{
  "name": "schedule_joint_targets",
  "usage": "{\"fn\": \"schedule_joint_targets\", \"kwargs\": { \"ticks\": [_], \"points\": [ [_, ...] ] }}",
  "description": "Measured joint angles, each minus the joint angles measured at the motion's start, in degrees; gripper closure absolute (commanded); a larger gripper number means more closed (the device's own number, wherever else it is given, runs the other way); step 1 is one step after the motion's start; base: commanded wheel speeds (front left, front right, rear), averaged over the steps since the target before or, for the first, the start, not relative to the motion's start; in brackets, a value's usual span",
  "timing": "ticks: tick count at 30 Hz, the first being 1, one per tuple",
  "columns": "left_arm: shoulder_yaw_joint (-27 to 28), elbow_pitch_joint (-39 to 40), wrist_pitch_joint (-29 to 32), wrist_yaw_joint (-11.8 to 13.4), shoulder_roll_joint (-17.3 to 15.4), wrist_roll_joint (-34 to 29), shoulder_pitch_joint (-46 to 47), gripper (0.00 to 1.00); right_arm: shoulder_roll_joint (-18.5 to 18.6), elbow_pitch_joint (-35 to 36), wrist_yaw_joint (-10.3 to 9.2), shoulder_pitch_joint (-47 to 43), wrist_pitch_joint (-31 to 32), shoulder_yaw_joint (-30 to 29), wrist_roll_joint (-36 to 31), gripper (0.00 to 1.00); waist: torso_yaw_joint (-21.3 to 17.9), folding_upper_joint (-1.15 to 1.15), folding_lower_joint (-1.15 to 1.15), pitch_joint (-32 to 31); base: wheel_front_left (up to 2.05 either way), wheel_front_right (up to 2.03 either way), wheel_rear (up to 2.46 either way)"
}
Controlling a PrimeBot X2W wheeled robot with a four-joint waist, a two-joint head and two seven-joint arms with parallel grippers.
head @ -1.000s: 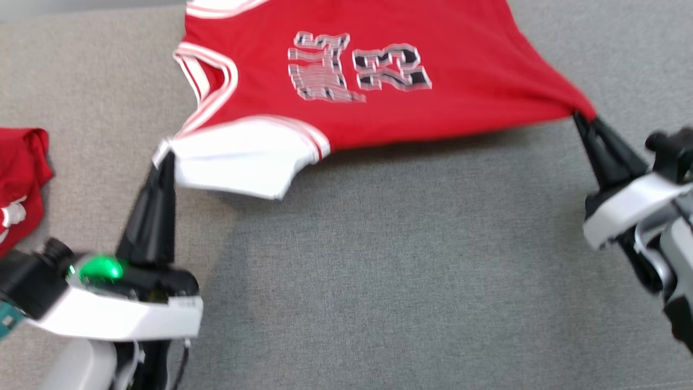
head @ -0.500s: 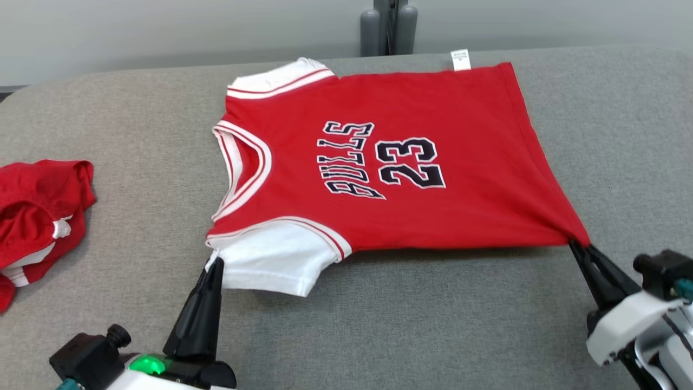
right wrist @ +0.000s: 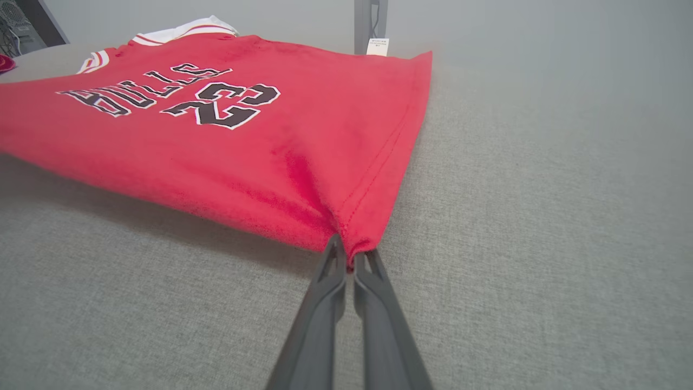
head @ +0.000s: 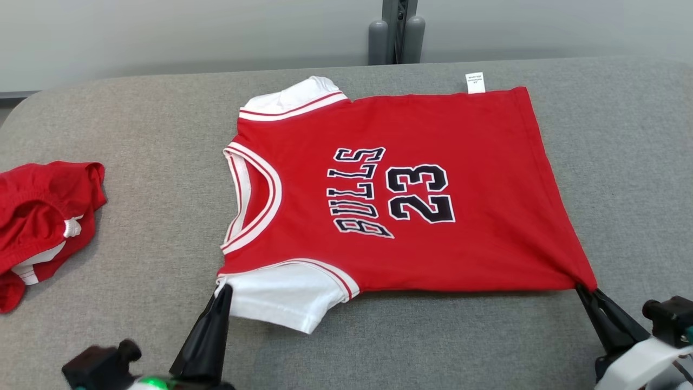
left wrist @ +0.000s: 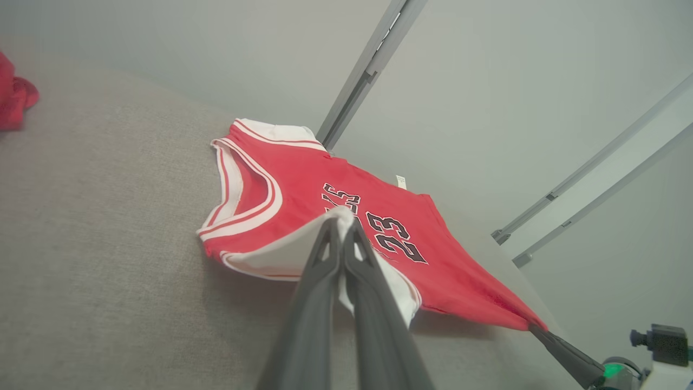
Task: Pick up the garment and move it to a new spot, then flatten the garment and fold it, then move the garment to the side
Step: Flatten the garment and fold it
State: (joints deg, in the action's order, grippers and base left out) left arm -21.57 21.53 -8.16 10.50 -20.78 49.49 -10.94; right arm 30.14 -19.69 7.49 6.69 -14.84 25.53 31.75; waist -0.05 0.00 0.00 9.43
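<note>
The garment [head: 390,195] is a red jersey with white sleeves and "BULLS 23" in black; it lies spread on the grey table, collar toward the left. My left gripper [head: 224,290] is shut on the near white sleeve [left wrist: 292,249], whose edge is lifted off the table. My right gripper [head: 586,290] is shut on the near hem corner [right wrist: 346,238] and pulls it into a point. In the left wrist view the left gripper [left wrist: 342,225] pinches white cloth; in the right wrist view the right gripper [right wrist: 349,254] pinches red cloth. The far edge rests flat.
A second red and white garment [head: 43,216] lies crumpled at the table's left edge. A grey post [head: 397,32] rises behind the table's far edge. Bare grey table [head: 433,341] stretches between the two grippers at the front.
The head camera has tilted up, so the whole picture has shifted down. Both grippers keep their hold on sleeve and hem corner, and the jersey now lies more fully spread.
</note>
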Motion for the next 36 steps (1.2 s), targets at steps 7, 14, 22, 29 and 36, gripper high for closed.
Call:
{"fn": "schedule_joint_targets", "kwargs": {
  "ticks": [7, 14, 22, 29, 36],
  "points": [
    [-1.9, -7.8, 1.0, -2.7, 2.1, -0.8, 10.3, 1.00, -1.8, -3.9, 0.00, 6.4, 0.0, 2.4, 1.2, 1.00, -0.9, 0.00, 0.00, 0.7, 0.00, 0.00, 0.00],
    [-2.3, -18.6, -0.2, -5.6, 4.2, -2.3, 21.6, 1.00, -3.9, -10.0, 0.00, 15.5, 0.0, 4.4, 1.4, 1.00, -1.6, 0.00, 0.00, 2.6, 0.00, 0.00, 0.00],
    [-4.3, -31.5, -1.1, -7.6, 5.6, -7.1, 34.2, 1.00, -6.0, -16.7, 0.00, 25.4, -0.1, 7.1, 2.8, 1.00, -1.9, 0.00, 0.00, 6.2, 0.00, 0.00, 0.00],
    [-5.4, -42.7, -4.2, -8.5, 6.7, -11.2, 41.8, 1.00, -7.7, -22.8, 0.00, 31.4, -0.1, 10.0, 4.6, 1.00, -2.2, 0.00, 0.00, 8.9, 0.00, 0.00, 0.00],
    [-5.7, -50.6, -6.2, -9.5, 7.5, -14.8, 47.0, 1.00, -8.6, -25.4, 0.00, 35.7, -0.1, 11.9, 6.8, 1.00, -2.5, 0.00, 0.00, 10.8, 0.00, 0.00, 0.00]
  ]
}}
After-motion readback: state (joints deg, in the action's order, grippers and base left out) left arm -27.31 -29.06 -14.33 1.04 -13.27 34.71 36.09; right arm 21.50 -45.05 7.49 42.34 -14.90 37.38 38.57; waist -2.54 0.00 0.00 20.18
